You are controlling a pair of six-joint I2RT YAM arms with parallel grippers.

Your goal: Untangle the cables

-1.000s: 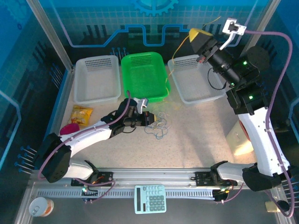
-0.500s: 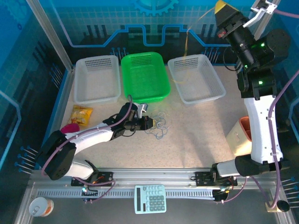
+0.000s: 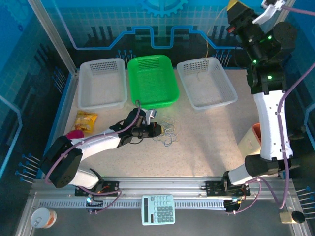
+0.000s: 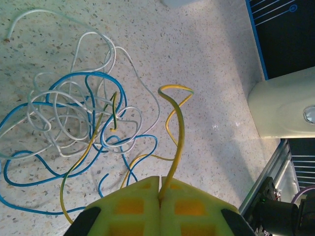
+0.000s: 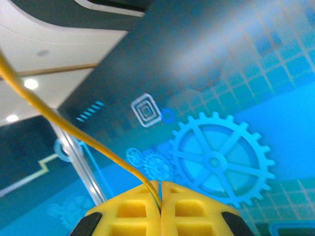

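The cables [image 3: 169, 132] lie in a small tangle on the table in front of the green basket. In the left wrist view they are blue, white and yellow loops [image 4: 83, 123]. My left gripper [image 3: 158, 129] rests low at the tangle's left edge, shut on a yellow cable [image 4: 176, 128] that rises between its fingertips [image 4: 160, 189]. My right gripper [image 3: 235, 7] is raised high at the back right, shut on another yellow cable [image 5: 74, 132] at its tips [image 5: 160, 189]. That cable [image 3: 207, 48] hangs down toward the right white basket [image 3: 224, 83].
A white basket [image 3: 102, 83] and a green basket [image 3: 152, 78] stand at the back. A snack packet [image 3: 85, 121] and a pink object [image 3: 74, 134] lie left. A cream and orange container [image 3: 252, 142] stands right. A calculator [image 3: 158, 209] and a cup [image 3: 41, 218] sit at the near edge.
My right arm has swung up and to the right, lifting its yellow cable away from the tangle to above the right basket. The left gripper has kept its place.
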